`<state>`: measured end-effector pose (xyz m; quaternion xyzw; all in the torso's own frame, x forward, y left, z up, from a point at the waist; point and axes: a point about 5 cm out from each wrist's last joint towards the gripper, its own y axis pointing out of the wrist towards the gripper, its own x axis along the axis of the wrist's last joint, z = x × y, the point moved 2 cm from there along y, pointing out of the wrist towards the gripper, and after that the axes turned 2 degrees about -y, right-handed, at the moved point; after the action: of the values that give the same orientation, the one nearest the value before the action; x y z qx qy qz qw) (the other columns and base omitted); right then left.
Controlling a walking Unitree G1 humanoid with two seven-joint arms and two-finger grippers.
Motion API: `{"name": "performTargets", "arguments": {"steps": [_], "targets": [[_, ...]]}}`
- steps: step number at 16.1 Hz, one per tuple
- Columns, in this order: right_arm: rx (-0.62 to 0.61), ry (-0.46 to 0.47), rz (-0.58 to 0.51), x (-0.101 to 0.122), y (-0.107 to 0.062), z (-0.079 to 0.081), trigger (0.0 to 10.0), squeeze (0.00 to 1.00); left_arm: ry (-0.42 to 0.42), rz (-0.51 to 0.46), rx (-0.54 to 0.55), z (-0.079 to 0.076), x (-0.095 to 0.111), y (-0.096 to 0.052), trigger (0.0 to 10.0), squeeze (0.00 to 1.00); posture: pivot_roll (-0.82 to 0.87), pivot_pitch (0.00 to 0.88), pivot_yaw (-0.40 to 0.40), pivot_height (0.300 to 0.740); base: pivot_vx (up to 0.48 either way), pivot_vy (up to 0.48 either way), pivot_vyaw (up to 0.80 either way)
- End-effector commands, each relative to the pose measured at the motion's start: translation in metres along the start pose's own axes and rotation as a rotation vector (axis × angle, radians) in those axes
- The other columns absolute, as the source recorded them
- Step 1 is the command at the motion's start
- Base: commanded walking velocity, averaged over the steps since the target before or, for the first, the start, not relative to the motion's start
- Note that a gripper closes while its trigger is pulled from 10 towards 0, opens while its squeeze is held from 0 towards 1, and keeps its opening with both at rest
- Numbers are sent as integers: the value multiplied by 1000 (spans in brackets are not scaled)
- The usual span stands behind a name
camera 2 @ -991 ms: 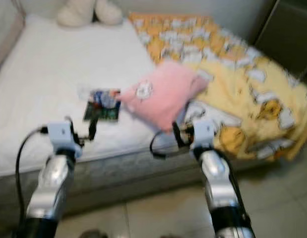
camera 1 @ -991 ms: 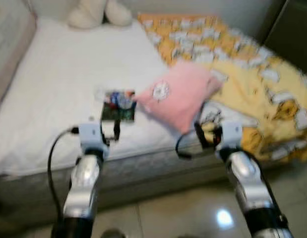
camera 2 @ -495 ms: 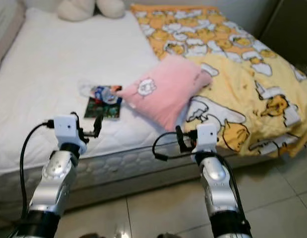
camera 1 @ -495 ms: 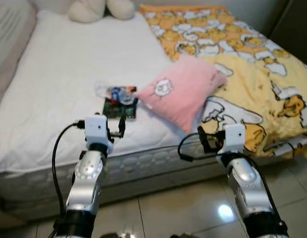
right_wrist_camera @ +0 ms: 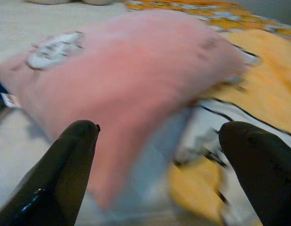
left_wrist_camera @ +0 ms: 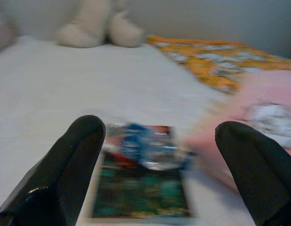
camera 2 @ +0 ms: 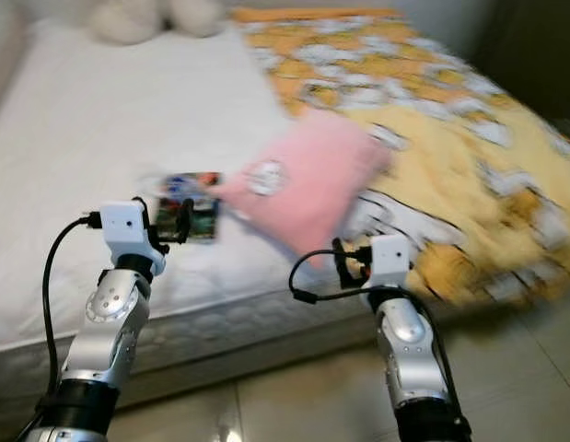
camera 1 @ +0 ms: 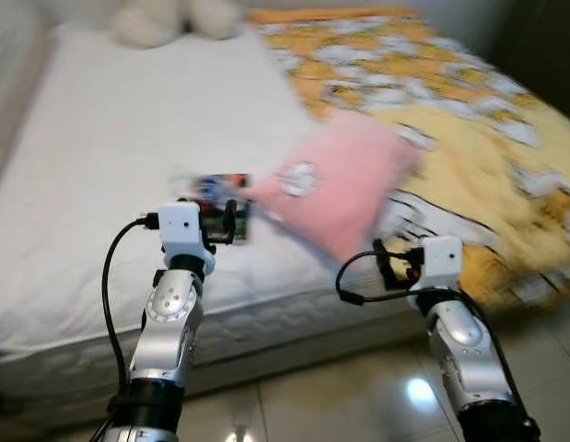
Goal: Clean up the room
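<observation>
A: Where do the hands sit?
B: Left hand (left_wrist_camera: 157, 155) is spread wide and empty, a flat glossy book (left_wrist_camera: 138, 176) just ahead on the white quilted bed (camera 1: 100, 157). Right hand (right_wrist_camera: 159, 160) is equally wide, holding nothing.
A: And ahead of it?
B: A soft, plush pink pillow (right_wrist_camera: 126, 70), beside a rumpled yellow printed blanket (camera 1: 469, 138).

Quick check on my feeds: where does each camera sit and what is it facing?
Head eyes: on the head, looking down at the bed; both silver arms show.
Left wrist: along the open left pincer at the book.
Right wrist: along the open right pincer at the pink pillow.
Shared: the pillow appears in all views.
</observation>
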<state>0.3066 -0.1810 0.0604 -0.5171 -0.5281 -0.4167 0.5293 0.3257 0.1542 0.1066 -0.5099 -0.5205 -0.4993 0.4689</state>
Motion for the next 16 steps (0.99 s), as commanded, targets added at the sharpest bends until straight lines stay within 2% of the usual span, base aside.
{"name": "performTargets", "arguments": {"steps": [1, 5, 6, 8, 9, 10, 11, 13, 14, 16], "targets": [[12, -14, -42, 10, 3, 3, 10000, 0, 4, 7, 12, 2, 0, 1, 10000, 0, -23, 0, -24, 740, 480, 0, 600], [0, -8, -35, 9, 2, 2, 10000, 0, 9, 1, -7, -2, 2, 2, 10000, 0, -28, 0, -22, 740, 480, 0, 453], [-2, -13, -40, 10, 1, 2, 10000, 0, 24, -9, 7, 0, 4, 5, 10000, 0, -31, 0, -21, 740, 480, 0, 0], [2, -25, -57, 13, -1, 3, 10000, 0, 42, -9, 69, 10, 10, 14, 10000, 0, -42, 0, -14, 740, 0, 0, 0], [9, -36, -70, 17, -4, 4, 10000, 0, 60, -34, 36, 13, 23, 25, 10000, 0, -58, 0, -9, 740, 0, 0, 0], [12, -38, -82, 20, -8, 4, 10000, 0, 121, -56, -51, 11, 38, 39, 10000, 0, -70, 0, -4, 740, 0, 0, 0], [14, -35, -86, 21, -12, 5, 10000, 0, 138, -58, -104, 10, 45, 48, 10000, 0, -82, 0, 3, 740, 0, 0, 0], [25, -18, -91, 23, -23, 8, 10000, 0, 249, -29, -255, 3, 58, 68, 10000, 0, -115, 0, 26, 740, 0, 0, 0], [30, -3, -92, 23, -30, 10, 10000, 0, 278, 0, -312, 1, 61, 75, 10000, 0, -135, 0, 41, 740, 0, 0, 0], [37, 18, -79, 20, -44, 12, 10000, 0, 358, 35, -396, 0, 62, 80, 10000, 0, -168, 0, 65, 740, 0, 0, 0]]}}
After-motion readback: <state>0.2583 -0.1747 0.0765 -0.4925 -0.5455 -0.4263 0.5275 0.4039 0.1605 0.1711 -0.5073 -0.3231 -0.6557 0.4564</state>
